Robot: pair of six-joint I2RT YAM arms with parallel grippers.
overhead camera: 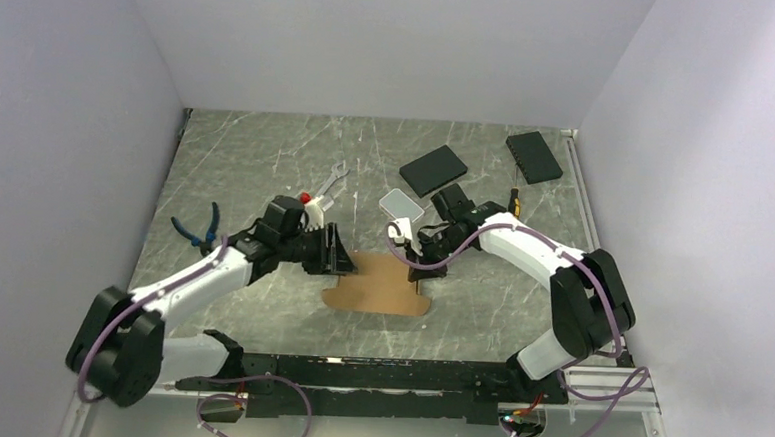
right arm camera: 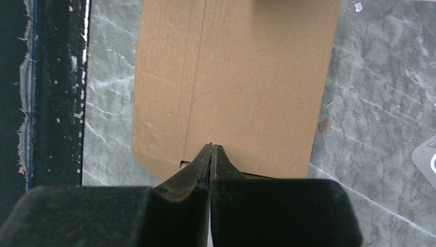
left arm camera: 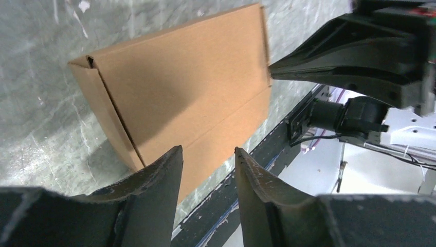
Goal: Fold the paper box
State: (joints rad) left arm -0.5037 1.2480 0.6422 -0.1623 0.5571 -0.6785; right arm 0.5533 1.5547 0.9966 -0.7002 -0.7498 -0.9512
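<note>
The paper box (overhead camera: 380,286) lies on the worktop (overhead camera: 256,162) near its front edge, between the left tool (left arm camera: 208,154), jaws part open and holding nothing, and the right tool (right arm camera: 211,146), pressed shut with its tips at the cardboard's edge

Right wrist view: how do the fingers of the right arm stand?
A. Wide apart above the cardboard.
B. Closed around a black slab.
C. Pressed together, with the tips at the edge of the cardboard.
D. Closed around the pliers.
C: the right fingers meet with no gap between them, and their tips sit at the near edge of the cardboard box.
</note>
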